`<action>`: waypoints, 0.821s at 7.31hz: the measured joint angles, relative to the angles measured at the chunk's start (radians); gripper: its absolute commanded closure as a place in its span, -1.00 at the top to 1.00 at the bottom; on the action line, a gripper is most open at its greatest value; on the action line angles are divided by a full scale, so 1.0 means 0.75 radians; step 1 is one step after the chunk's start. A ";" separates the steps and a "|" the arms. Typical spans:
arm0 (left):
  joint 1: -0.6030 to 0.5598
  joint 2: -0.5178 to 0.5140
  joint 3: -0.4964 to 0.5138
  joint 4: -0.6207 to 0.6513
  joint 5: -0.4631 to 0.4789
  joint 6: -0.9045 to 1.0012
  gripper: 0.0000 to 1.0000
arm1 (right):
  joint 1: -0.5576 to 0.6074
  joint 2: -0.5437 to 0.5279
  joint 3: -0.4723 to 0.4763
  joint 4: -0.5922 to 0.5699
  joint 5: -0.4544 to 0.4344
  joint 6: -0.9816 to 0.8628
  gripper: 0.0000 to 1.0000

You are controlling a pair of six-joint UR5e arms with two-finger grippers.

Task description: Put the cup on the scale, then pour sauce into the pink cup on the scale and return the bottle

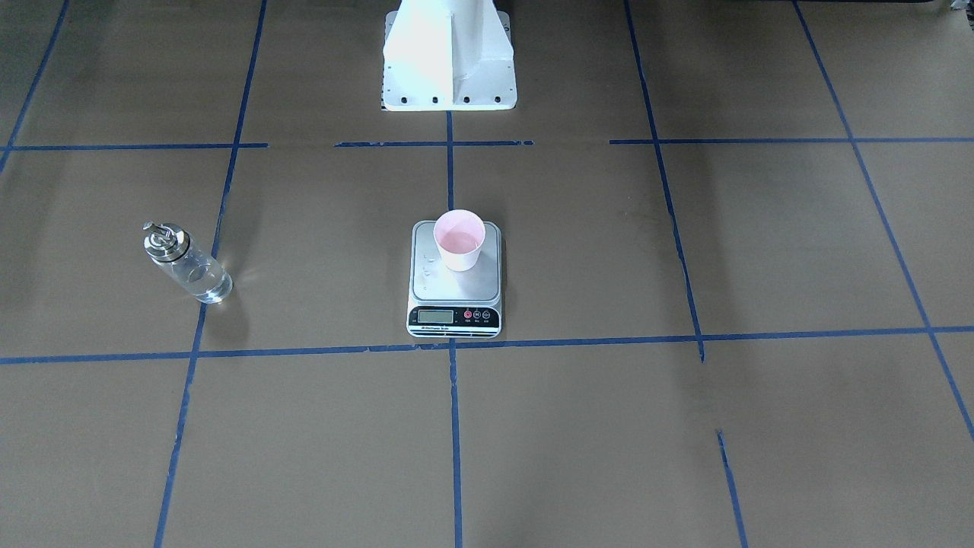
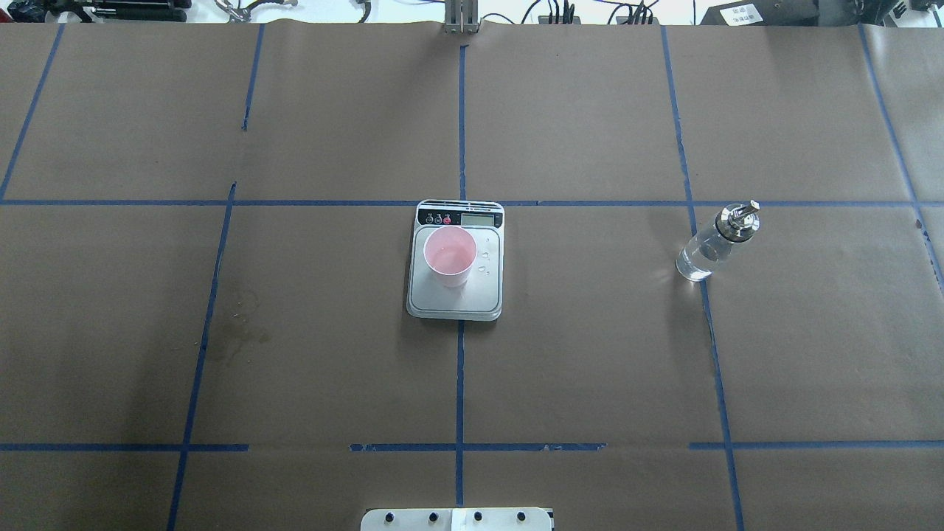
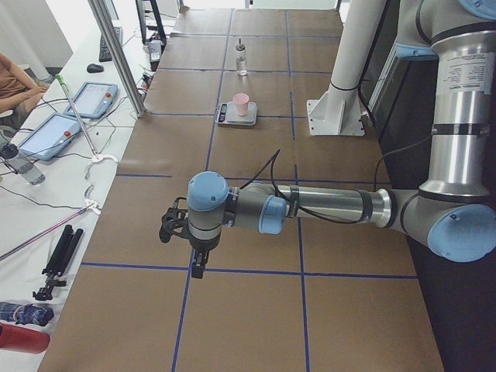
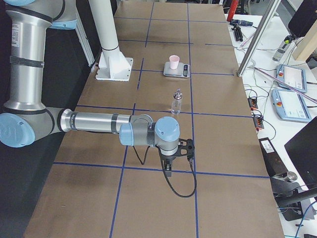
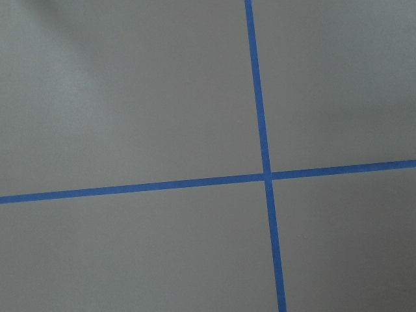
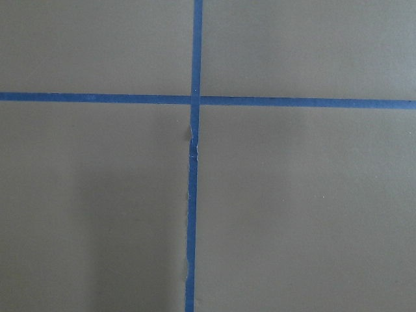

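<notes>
The pale pink cup (image 1: 459, 240) stands upright on the steel platform of the scale (image 1: 456, 293), toward its robot side, with a little clear liquid inside. It also shows in the overhead view (image 2: 449, 256) on the scale (image 2: 457, 299). A few droplets lie on the platform beside it. The glass bottle (image 1: 186, 262) with its metal cap stands upright alone on the robot's right (image 2: 715, 240), holding clear sauce. My left gripper (image 3: 167, 226) and right gripper (image 4: 190, 148) hang over bare paper at the table's two ends, far from everything. I cannot tell whether they are open or shut.
Brown paper with a blue tape grid covers the table. The white robot base (image 1: 449, 61) stands behind the scale. A faint damp stain (image 2: 240, 324) marks the paper left of centre. Tablets (image 3: 93, 99) and cables lie on the operators' side bench.
</notes>
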 measured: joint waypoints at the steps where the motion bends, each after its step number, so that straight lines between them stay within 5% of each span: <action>1: 0.009 -0.003 -0.001 0.036 0.001 0.022 1.00 | 0.000 0.000 0.000 0.000 0.000 0.000 1.00; 6: 0.015 -0.004 -0.001 0.125 0.001 0.117 1.00 | 0.000 -0.008 -0.003 -0.003 0.004 0.002 1.00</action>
